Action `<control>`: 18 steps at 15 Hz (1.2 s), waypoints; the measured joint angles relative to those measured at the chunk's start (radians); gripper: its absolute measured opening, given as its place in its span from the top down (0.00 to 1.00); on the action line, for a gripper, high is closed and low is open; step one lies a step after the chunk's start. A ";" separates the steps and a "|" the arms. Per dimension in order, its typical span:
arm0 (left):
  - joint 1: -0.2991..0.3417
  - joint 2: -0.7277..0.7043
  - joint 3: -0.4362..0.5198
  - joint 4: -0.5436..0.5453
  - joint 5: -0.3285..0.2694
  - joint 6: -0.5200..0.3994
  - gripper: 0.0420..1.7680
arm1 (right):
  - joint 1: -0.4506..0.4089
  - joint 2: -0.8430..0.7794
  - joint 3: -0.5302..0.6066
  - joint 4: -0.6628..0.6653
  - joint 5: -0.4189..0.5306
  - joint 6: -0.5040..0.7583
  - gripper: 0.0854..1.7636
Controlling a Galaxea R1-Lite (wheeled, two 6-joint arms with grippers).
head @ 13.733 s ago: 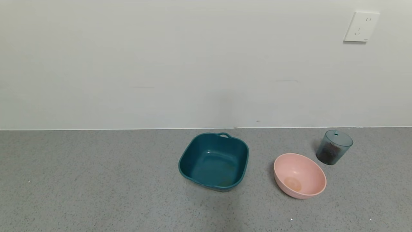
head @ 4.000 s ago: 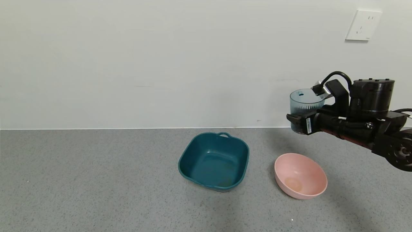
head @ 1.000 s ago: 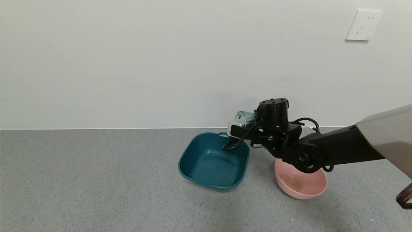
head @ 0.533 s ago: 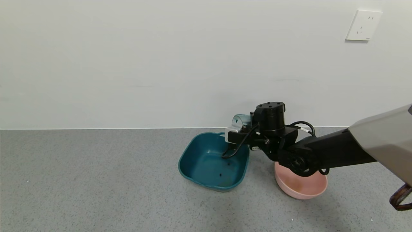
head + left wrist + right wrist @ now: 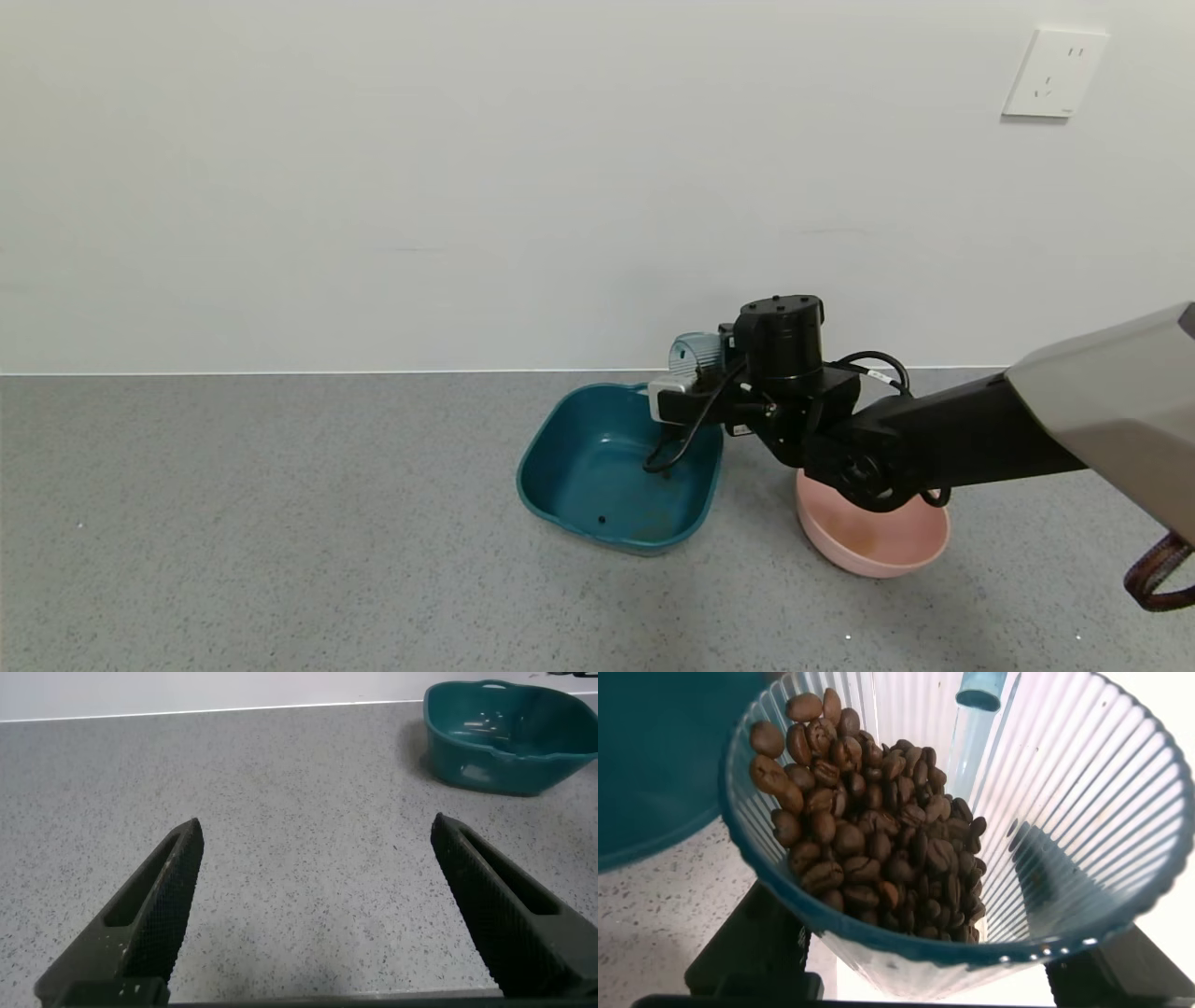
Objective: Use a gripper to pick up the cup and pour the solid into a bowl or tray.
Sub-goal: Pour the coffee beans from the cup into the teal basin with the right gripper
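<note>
Tipped further since a moment ago, the cup [image 5: 692, 355] sits centre frame, clenched in the right gripper's [image 5: 711, 373] jaws over the basin's [image 5: 551, 439] rim so beans [image 5: 868, 831] slide in (one landed); left gripper [image 5: 318, 905] idle, jaws released.

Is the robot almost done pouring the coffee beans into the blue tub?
Not yet, it has only just started. Done: the right gripper has picked up the cup and tipped it over the teal basin. Happening now: a bean or two lie in the basin, while most coffee beans sit piled inside the cup. Left: pouring out the rest. The left gripper is open, away from the basin.
</note>
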 joint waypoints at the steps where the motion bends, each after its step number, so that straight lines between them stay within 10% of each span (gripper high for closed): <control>1: 0.000 0.000 0.000 0.000 0.000 0.000 0.01 | 0.003 0.000 0.000 0.001 0.000 -0.013 0.24; 18: 0.000 0.000 0.000 0.000 0.000 0.000 0.01 | 0.035 0.007 0.040 -0.072 0.001 -0.193 0.24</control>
